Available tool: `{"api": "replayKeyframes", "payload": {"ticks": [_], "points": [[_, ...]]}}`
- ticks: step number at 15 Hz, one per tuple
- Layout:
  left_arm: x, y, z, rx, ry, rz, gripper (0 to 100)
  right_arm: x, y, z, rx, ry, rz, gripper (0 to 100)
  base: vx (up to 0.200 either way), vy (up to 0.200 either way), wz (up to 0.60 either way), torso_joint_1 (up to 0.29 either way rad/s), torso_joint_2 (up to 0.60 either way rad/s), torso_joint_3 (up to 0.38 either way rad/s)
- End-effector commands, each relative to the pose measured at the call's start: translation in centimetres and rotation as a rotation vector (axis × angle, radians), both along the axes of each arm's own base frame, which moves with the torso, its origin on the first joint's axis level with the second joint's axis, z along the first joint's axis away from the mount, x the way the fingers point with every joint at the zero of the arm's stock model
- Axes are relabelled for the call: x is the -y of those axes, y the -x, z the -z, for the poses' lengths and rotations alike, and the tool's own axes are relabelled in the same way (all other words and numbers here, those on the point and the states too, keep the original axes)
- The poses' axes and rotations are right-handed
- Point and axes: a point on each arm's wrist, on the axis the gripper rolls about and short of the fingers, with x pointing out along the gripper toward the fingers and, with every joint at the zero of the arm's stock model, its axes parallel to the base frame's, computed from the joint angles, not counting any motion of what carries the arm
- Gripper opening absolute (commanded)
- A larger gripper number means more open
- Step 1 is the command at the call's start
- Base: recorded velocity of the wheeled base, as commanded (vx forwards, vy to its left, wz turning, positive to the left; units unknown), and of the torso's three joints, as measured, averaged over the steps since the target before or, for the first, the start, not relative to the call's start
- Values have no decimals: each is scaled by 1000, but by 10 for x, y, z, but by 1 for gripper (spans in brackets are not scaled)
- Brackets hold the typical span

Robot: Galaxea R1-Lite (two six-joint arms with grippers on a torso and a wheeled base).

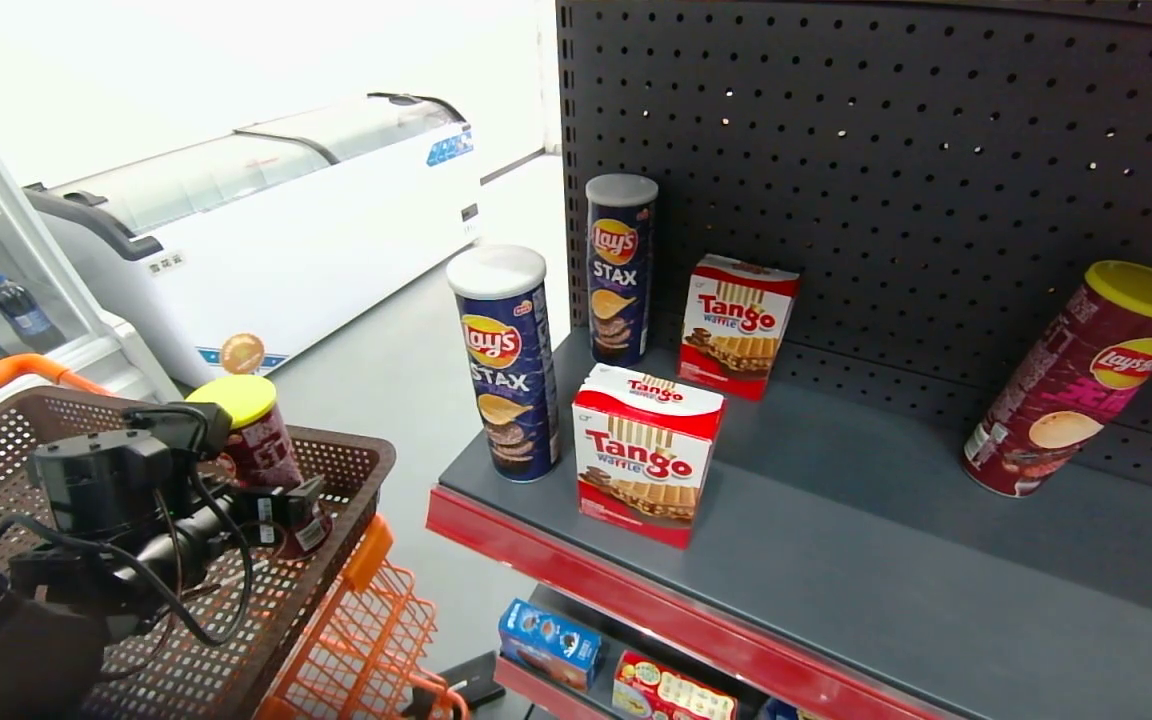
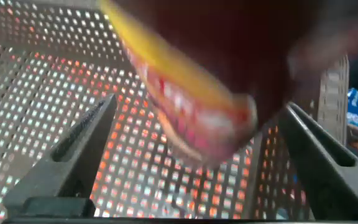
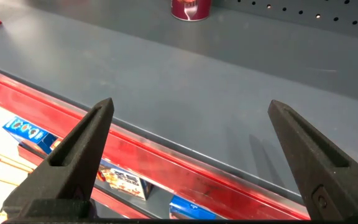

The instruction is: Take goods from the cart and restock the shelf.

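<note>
Setting: store aisle, chest freezer [image 1: 286, 230] behind a grey shelf [image 1: 836, 520].
Left hand [image 2: 197, 106]: fingers spread either side of the maroon can [image 1: 261, 440], not closed on it.
Maroon can: upright in the cart basket [image 1: 356, 455], yellow lid up.
Right hand [image 3: 191, 106]: open and empty over the shelf's front edge.
Risk, lift: a low grip on the smooth wall may let the can tip or snag the basket rim.
Risk, placing: the shelf can [image 1: 1076, 385], upright on its base, could tip if nudged.

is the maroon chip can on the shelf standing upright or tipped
Upright: the maroon can stands on its base on the shelf.
</note>
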Motion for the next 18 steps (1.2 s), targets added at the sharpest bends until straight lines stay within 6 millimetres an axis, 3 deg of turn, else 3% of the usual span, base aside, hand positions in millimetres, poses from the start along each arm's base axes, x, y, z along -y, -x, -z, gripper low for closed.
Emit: {"api": "replayKeyframes", "payload": {"ticks": [1, 5, 6, 11, 14, 18], "points": [[-1, -11, 1, 10, -1, -3, 100, 0, 0, 0, -1, 1, -1, 100, 0, 0, 0, 0, 0, 0], [-1, -24, 3, 33, -4, 1, 100, 0, 0, 0, -1, 1, -1, 100, 0, 0, 0, 0, 0, 0], [-1, -27, 2, 42, -6, 4, 0, 0, 0, 0, -1, 1, -1, 100, 0, 0, 0, 0, 0, 0], [4, -33, 1, 44, -72, 39, 0, 0, 0, 0, -1, 1, -1, 100, 0, 0, 0, 0, 0, 0], [13, -23, -27, 131, -80, 69, 0, 0, 0, 0, -1, 1, -1, 100, 0, 0, 0, 0, 0, 0], [26, 8, -65, 237, -83, 108, 0, 0, 0, 0, -1, 1, -1, 100, 0, 0, 0, 0, 0, 0]]}}
